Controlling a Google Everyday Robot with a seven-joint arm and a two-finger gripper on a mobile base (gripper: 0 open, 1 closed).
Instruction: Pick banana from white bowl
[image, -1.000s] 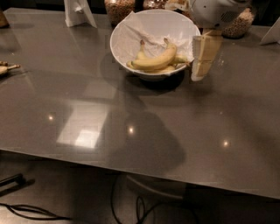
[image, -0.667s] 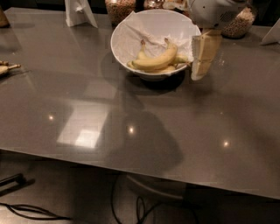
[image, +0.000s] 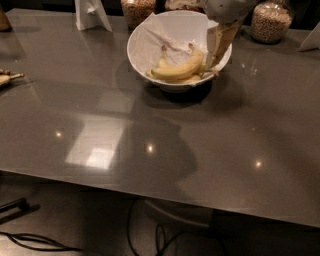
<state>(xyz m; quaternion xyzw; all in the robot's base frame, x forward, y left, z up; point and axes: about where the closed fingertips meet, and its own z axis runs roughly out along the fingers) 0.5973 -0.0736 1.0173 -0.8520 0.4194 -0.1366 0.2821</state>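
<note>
The white bowl (image: 145, 35) stands at the back middle of the grey table and is lined with a crumpled white napkin (image: 175, 30). The plump curved yellow banana (image: 179, 71) lies along the front of the bowl, its stem end pointing up near the right. A thinner, paler banana (image: 162, 59) lies behind it. My gripper (image: 216, 52) hangs down from the top of the view into the bowl's right side, with its tip right by the banana's right end. I cannot tell whether it touches the banana.
Glass jars of grains stand behind the bowl at the back left (image: 137, 9) and back right (image: 271, 22). A white stand (image: 91, 14) is at the back left. A small object (image: 7, 77) lies at the table's left edge. Cables run on the floor below.
My gripper has moved left, from outside the bowl's right rim to inside the bowl's right side, next to the banana. The bananas have not moved.
</note>
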